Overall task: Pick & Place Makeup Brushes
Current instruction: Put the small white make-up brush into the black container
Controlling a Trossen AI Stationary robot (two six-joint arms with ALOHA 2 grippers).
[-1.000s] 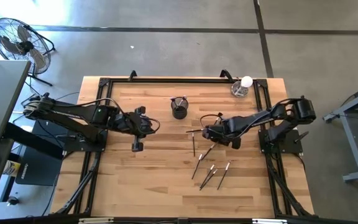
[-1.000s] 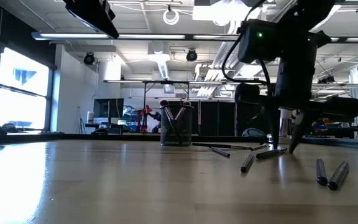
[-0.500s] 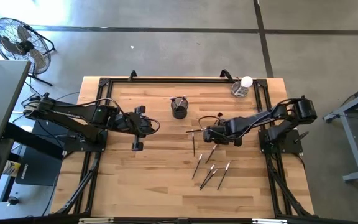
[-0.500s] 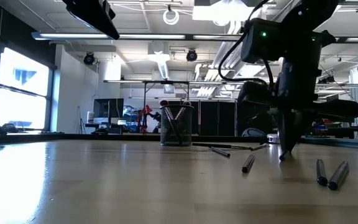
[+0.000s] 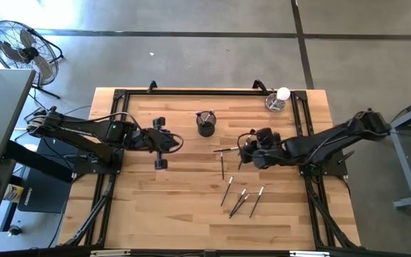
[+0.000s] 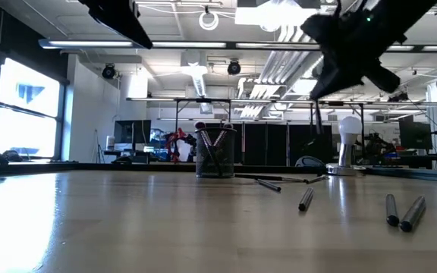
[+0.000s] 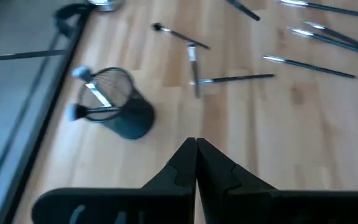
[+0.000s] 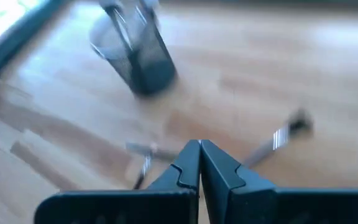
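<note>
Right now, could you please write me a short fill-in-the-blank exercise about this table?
The black cup stands ___ on the table. Both end effectors, left and right, are ___. The loose makeup brushes lie nearer the ___ arm.
Missing words: upright; shut; right.

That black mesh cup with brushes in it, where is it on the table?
In the high view the black mesh cup stands near the table's far edge, about midway across, between the two arms, with loose makeup brushes scattered nearer the right arm.
</note>
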